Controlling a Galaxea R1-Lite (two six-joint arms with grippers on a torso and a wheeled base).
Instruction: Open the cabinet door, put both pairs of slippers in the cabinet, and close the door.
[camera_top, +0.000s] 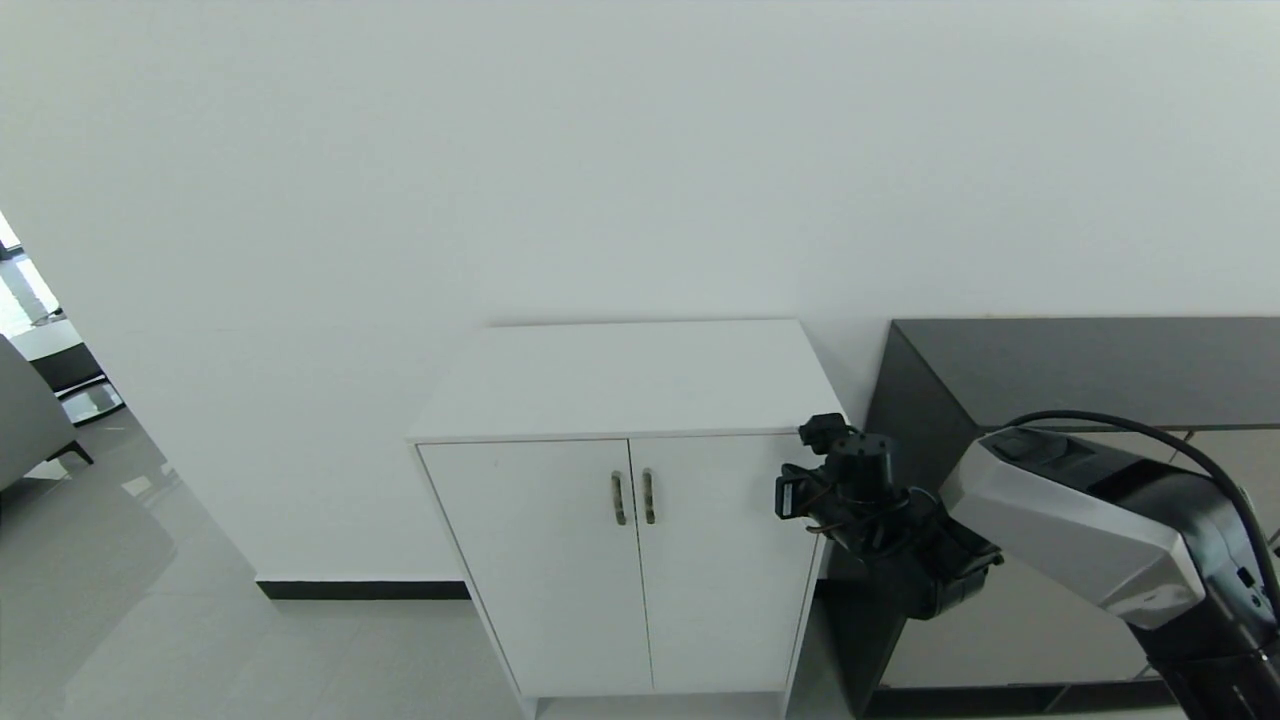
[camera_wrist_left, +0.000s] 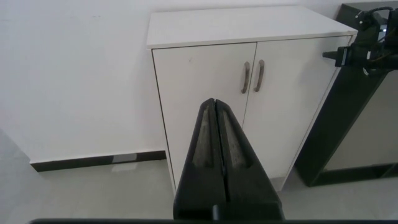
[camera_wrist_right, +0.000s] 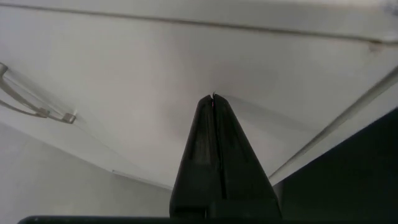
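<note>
The white cabinet stands against the wall with both doors closed and two metal handles side by side at the middle seam. My right gripper is shut and empty, its tip close to the upper outer part of the right door. In the right wrist view the shut right gripper points at the door panel, with a handle off to one side. My left gripper is shut with nothing in it and hangs well back from the cabinet, facing the left door.
A dark glossy sideboard stands a narrow gap away from the cabinet's right side, behind my right arm. Open grey floor lies to the left of the cabinet. A grey seat is at the far left edge.
</note>
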